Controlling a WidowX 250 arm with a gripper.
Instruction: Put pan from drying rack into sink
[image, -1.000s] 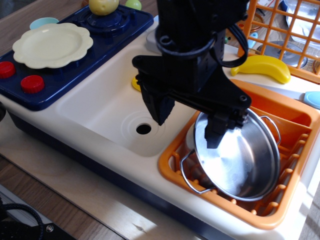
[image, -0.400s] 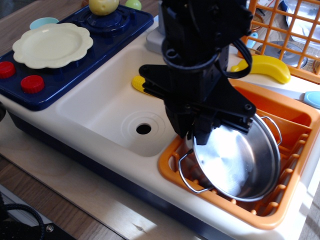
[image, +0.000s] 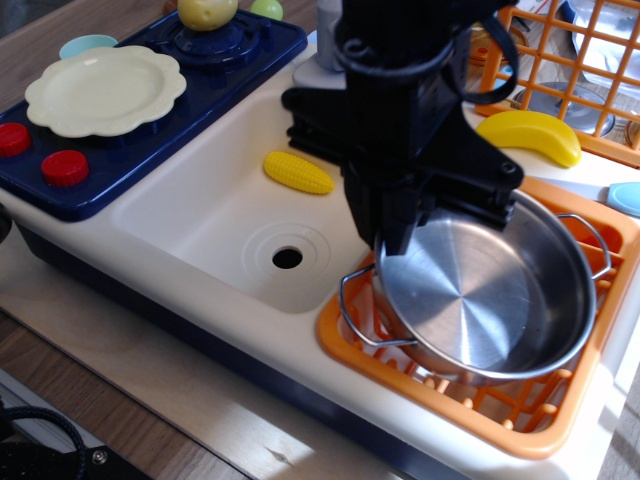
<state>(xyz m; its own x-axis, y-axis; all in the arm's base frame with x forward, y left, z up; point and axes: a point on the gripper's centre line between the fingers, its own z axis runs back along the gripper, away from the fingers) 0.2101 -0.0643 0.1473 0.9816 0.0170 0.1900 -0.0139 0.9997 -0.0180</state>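
Stainless-steel pan (image: 490, 295) now sits nearly level and higher over the orange drying rack (image: 470, 415) — a sec ago it lay tilted down inside it, so it looks lifted off the slats, w/ its near loop handle out at 9 o'clock past the rack's left rim. The black gripper (image: 392, 232) has closed in from spread-apart to pinching the pan's rim at roughly 10 o'clock; fingers are together on that edge, though the actual contact is half-hidden by the arm's body. Means the grasp step looks done & the carry toward the sink (image: 200, 215) is what's left. Sink lies at 9 o'clock from the pan, holding a toy corn cob (image: 298, 172) near its back wall and a drain hole (image: 287, 258) — the cob was mostly covered by the arm before. Hard to tell: whether the pan's underside is fully clear of the rack, and the rack's inner compartment is covered by the pan.
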